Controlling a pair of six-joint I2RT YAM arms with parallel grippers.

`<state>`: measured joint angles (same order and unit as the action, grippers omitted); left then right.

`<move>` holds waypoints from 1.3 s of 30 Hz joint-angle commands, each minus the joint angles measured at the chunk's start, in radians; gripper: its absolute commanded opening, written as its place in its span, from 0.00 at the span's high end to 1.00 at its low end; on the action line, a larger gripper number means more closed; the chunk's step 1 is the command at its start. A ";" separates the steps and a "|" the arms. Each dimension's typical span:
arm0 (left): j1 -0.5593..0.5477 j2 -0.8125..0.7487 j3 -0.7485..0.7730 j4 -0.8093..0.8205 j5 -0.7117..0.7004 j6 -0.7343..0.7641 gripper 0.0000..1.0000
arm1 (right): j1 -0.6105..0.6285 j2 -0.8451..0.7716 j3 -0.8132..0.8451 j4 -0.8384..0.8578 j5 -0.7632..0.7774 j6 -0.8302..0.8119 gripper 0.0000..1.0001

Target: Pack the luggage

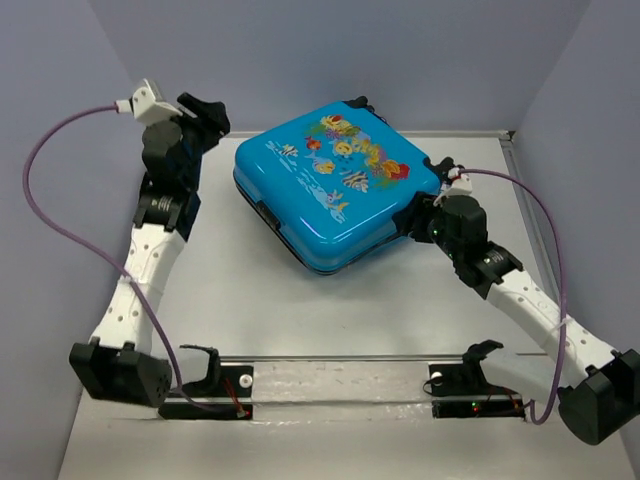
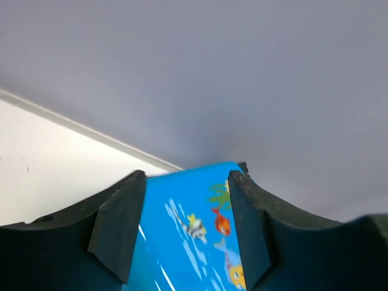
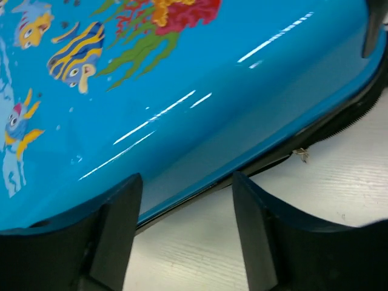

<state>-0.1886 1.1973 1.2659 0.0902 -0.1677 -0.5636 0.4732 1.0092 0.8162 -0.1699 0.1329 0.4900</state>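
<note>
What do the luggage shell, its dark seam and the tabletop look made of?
The luggage looks like hard glossy plastic: sharp light streaks cross its blue printed face. The zipper edge looks like matte black tape with fine teeth, somewhat blurred. The table looks like white laminate or painted board with faint grain lines; I cannot tell which.

Arms [image 1: 135,270] white-shelled, joints [image 1: 160,205] black; purple cables [image 1: 25,195] loop to wrists; black wedge-shaped claw fingers [image 2: 118,227].

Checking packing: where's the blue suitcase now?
Top view: the luggage lies flat, fish side up, far centre of the table, between the left gripper and right gripper.
</note>
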 commanded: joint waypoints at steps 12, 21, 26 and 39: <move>0.212 1.000 0.996 -0.349 0.474 0.182 0.25 | -0.341 0.132 0.014 0.003 -0.002 0.052 0.93; 0.219 1.248 1.182 -0.147 0.651 0.132 0.21 | -0.375 0.299 0.038 0.047 -0.038 0.027 0.93; 0.141 1.305 1.176 -0.096 0.692 0.200 0.20 | -0.375 0.371 0.083 0.067 -0.075 0.036 0.93; 0.037 0.885 0.174 0.494 0.625 -0.033 0.64 | -0.355 0.689 0.378 0.303 -0.395 0.041 0.93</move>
<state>-0.0803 2.2574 1.7542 0.3302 0.4850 -0.4881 0.0593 1.6268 1.0161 -0.1791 -0.0086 0.5201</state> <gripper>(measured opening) 0.409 0.070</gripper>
